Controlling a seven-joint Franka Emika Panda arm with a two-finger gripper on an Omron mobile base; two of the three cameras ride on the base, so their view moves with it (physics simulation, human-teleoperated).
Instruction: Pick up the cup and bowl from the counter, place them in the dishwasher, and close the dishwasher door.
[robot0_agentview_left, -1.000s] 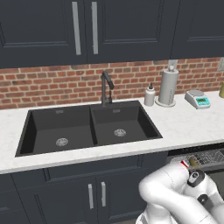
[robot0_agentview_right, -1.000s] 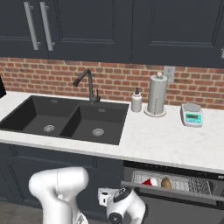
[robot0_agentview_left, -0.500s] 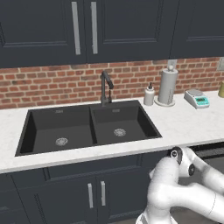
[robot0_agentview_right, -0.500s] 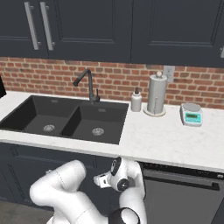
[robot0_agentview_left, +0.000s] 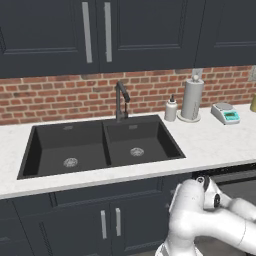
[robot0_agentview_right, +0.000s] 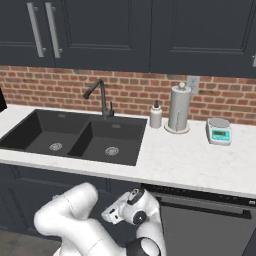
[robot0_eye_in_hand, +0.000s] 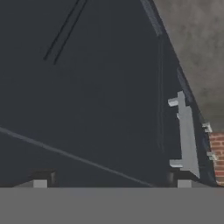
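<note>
From the left, we see the counter (robot0_agentview_left: 210, 142) above the shut dishwasher door (robot0_agentview_left: 240, 187). From the right, the door (robot0_agentview_right: 205, 225) sits right of the sink (robot0_agentview_right: 75, 137). Hand view: gripper (robot0_eye_in_hand: 111, 181) spread wide, holding nothing, facing dark cabinet fronts with silver handles (robot0_eye_in_hand: 186, 135).

Red brick backsplash (robot0_agentview_left: 60, 97) (running wall to wall) below dark upper cabinets (robot0_agentview_left: 45, 32) with silver handles (robot0_agentview_left: 87, 31).

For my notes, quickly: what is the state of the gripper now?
Gripper: open, holding nothing.
</note>
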